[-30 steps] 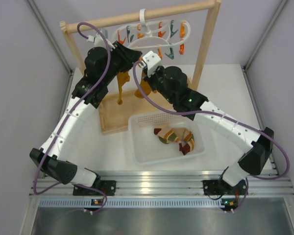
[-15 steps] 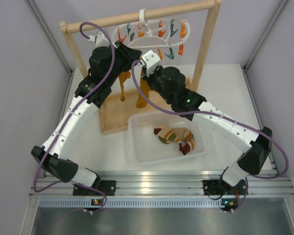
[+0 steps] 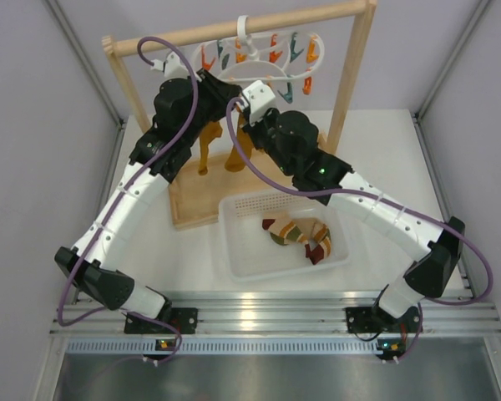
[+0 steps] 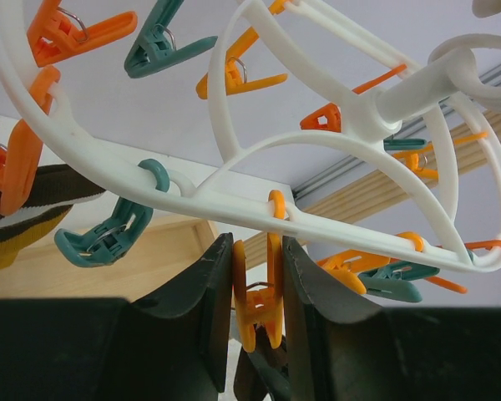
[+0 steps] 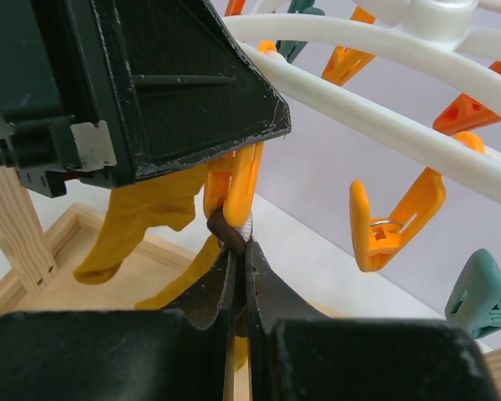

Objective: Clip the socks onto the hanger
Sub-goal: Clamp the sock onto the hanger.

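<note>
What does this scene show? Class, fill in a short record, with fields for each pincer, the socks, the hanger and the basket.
left pincer: shut on an orange peg of the hanger
right pincer: shut on the dark cuff of a yellow sock, at that peg's mouth
held sock clipped: cannot tell
basket: striped socks inside
rail: wooden, hanger hooked on it

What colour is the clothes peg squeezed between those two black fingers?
Orange. The peg shows best in the left wrist view.
</note>
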`<action>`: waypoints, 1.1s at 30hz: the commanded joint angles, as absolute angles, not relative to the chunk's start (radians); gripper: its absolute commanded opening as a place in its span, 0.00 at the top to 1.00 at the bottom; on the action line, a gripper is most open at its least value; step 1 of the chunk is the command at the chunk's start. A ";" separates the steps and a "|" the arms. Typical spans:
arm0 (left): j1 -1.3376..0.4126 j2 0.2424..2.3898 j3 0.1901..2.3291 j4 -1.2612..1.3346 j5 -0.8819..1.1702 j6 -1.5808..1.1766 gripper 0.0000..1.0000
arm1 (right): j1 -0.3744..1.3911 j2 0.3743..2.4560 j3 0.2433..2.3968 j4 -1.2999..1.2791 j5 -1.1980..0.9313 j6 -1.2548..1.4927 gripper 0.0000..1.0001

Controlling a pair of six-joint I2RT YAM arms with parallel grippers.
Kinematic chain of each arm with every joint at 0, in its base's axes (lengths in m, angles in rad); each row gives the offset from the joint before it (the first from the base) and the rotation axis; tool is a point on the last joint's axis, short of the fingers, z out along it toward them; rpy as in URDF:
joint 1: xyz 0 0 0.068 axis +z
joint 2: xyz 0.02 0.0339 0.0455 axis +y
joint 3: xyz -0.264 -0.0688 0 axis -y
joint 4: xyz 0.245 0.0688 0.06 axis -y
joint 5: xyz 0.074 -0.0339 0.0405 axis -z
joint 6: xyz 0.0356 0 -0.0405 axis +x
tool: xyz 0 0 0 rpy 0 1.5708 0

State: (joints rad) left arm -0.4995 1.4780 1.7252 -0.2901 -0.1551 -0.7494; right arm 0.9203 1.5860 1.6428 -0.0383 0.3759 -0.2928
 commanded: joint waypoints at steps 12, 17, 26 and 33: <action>-0.497 1.509 1.743 -0.402 -0.163 -0.738 1.00 | 0.948 1.601 1.718 0.031 0.405 -0.302 1.00; -0.497 1.509 1.732 -0.400 -0.158 -0.741 1.00 | 0.948 1.609 1.733 0.051 0.411 -0.295 1.00; -0.497 1.509 1.723 -0.382 -0.115 -0.752 0.91 | 0.946 1.618 1.761 0.055 0.411 -0.296 1.00; -0.495 1.496 1.715 -0.365 -0.120 -0.750 0.74 | 0.945 1.623 1.766 0.058 0.410 -0.301 1.00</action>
State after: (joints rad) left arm -0.4973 1.4902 1.7348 -0.2859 -0.1383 -0.7578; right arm 0.9318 1.6207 1.6905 -0.0303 0.4000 -0.2955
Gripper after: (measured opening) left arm 0.315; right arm 0.017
